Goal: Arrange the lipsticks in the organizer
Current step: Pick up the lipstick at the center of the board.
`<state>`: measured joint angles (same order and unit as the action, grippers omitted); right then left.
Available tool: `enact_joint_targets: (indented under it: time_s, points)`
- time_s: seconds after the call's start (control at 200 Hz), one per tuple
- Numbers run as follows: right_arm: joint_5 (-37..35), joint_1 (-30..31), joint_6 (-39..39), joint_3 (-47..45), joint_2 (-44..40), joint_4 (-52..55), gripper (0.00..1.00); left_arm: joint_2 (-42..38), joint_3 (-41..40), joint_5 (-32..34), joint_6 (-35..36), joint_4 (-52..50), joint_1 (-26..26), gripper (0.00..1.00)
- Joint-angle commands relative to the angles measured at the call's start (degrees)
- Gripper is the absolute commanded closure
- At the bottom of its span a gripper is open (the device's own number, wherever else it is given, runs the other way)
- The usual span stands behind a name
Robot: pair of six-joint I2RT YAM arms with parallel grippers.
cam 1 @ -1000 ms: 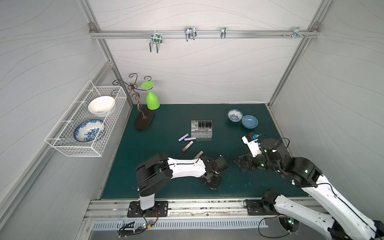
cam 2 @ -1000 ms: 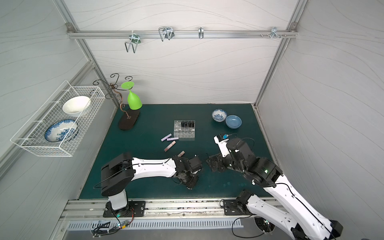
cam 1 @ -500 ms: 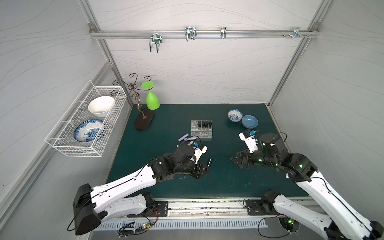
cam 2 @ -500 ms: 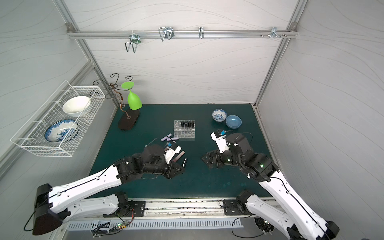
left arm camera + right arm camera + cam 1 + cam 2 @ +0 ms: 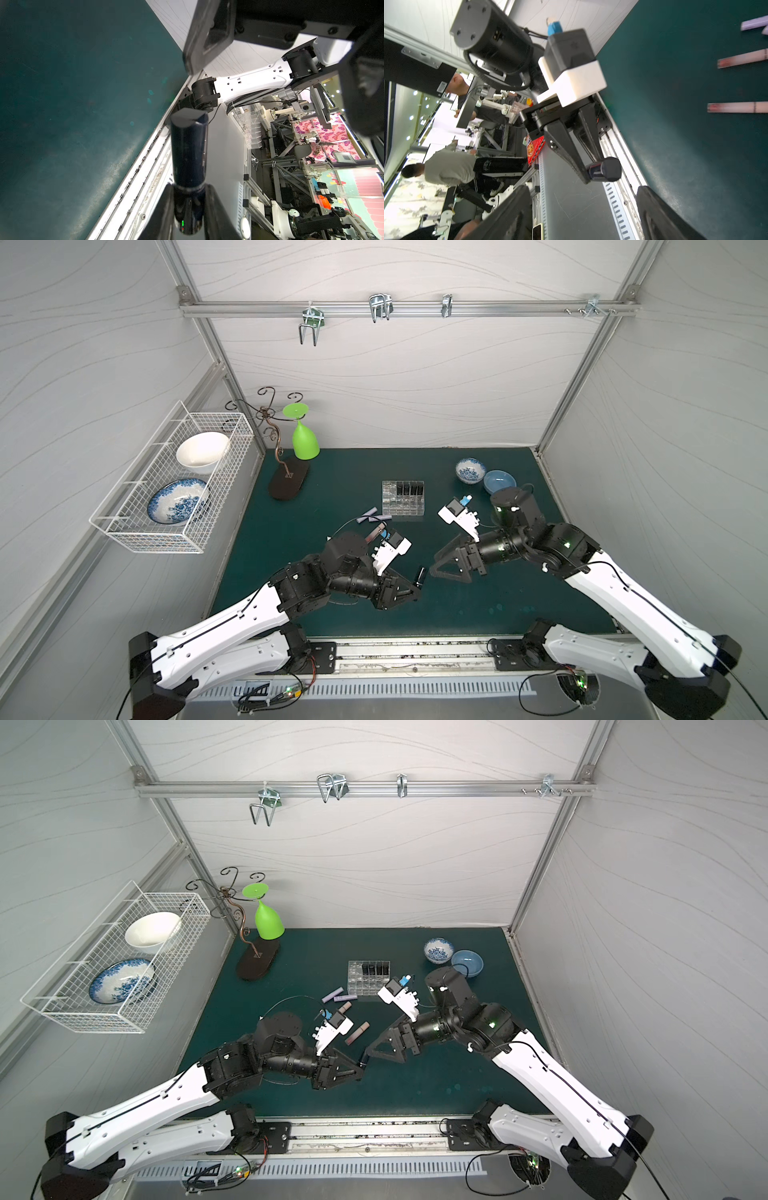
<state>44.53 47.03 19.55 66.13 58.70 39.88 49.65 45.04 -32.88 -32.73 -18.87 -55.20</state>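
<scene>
My left hand [image 5: 417,587] pinches a black lipstick [image 5: 421,575] by one end, off the bench [image 5: 332,489]. Its long axis points at my spread right hand [image 5: 439,561], close by; the organizer [image 5: 402,498] lies beyond.

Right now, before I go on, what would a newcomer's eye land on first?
The left gripper pinches a glossy black lipstick tube above the front of the dark green mat, facing the wide-open right gripper. Behind them, the clear acrylic grid organizer holds black tubes in its back row, with lilac tubes and pink tubes loose nearby.
</scene>
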Motion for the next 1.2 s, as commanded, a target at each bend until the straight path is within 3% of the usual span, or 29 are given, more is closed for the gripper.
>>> enact_joint_targets:
  time_s: [0.0,0.535,0.725,0.88,1.031,1.196]
  points:
    - [0.81,3.16,-1.04,-0.38,0.99,-1.21,0.19,-0.35,0.84,-2.23,0.08,3.33,0.27,0.80]
    - [-3.61,5.43,-1.44,-0.21,6.90,-3.69,0.24,-1.84,1.10,-2.93,0.13,2.53,0.26,0.80]
    - [-3.52,5.31,-0.69,-1.02,6.52,-5.23,0.38,-2.01,0.89,-2.98,0.56,1.80,0.27,0.80]
    - [-2.26,4.06,-0.08,-1.34,5.83,-5.64,0.58,-2.36,0.41,-2.33,0.63,1.63,0.27,0.79]
    - [-2.21,3.58,0.05,-1.40,5.39,-5.61,0.71,-3.15,1.31,0.30,1.81,-1.11,0.26,0.64]
    - [-7.04,3.20,-1.44,-0.79,5.54,-4.37,0.75,-7.39,4.20,10.64,2.40,-5.41,0.57,0.25]
